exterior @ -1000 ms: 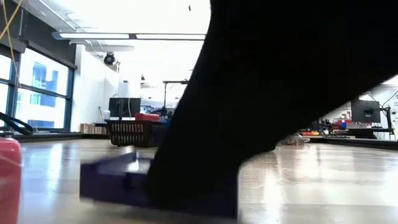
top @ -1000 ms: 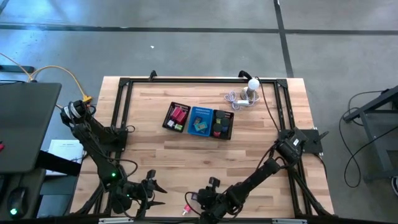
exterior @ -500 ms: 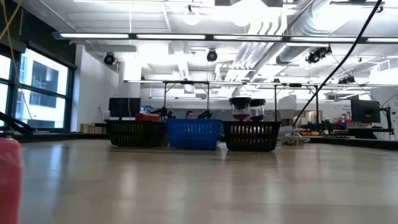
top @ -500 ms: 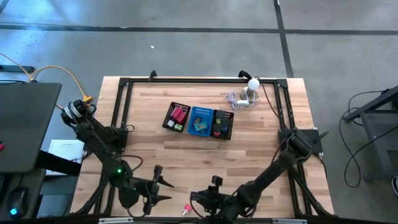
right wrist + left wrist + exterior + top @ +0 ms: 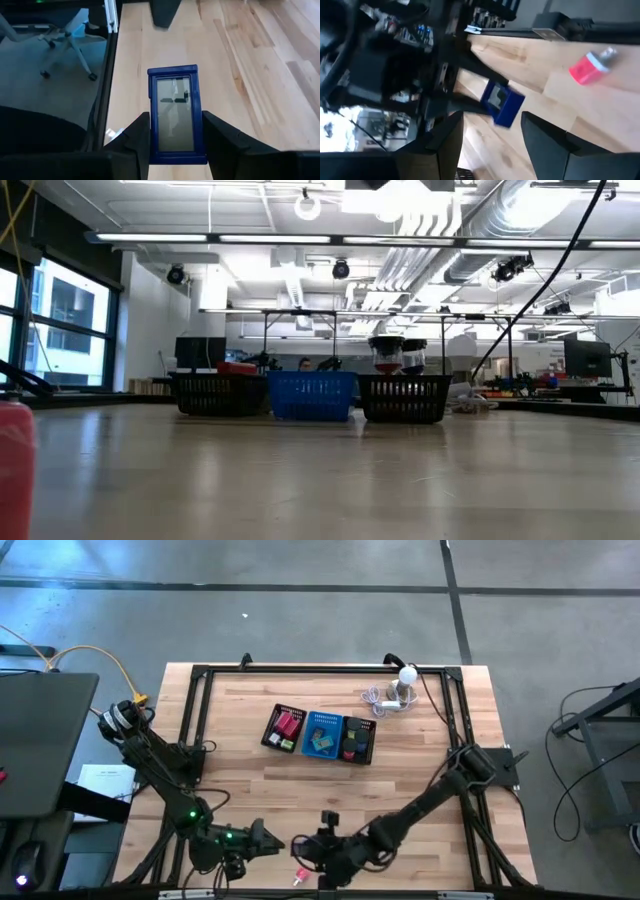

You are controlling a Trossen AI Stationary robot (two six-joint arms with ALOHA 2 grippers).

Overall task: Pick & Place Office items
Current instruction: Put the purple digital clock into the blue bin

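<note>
Two arms sit low at the bottom edge of the overhead frame. Starting lower left: we note the left gripper [image 5: 268,838] reaching rightward toward the centre, its fingers [image 5: 447,145] standing apart with nothing between them; its own camera looks through that gap at the blue block [image 5: 503,103] held by the other arm. We judge it is waiting, or lining up to receive.

Just right of it, near the bottom centre, lies a pink item [image 5: 300,875] on the wood, close to the table's front edge; in the left wrist frame it shows upper right [image 5: 590,65], well apart from the blue block.

Next, bottom centre: the right gripper [image 5: 325,846] is clamped on the blue block [image 5: 175,114], a flat framed piece held by its long sides between the two fingers [image 5: 138,134], clear of the tabletop [image 5: 420,770]. We judge the side-on grip keeps it steady for carrying.

Further up, centre of the frame, the mesh tray [image 5: 365,754] already holds several coloured pieces in its three sections; the low view shows it as three baskets in a row. Open wood lies between grippers and tray, so the path looks free. Upper right, the white gadget [image 5: 405,680] with its cable sits off that route. The black frame [image 5: 200,700] borders the work area.
</note>
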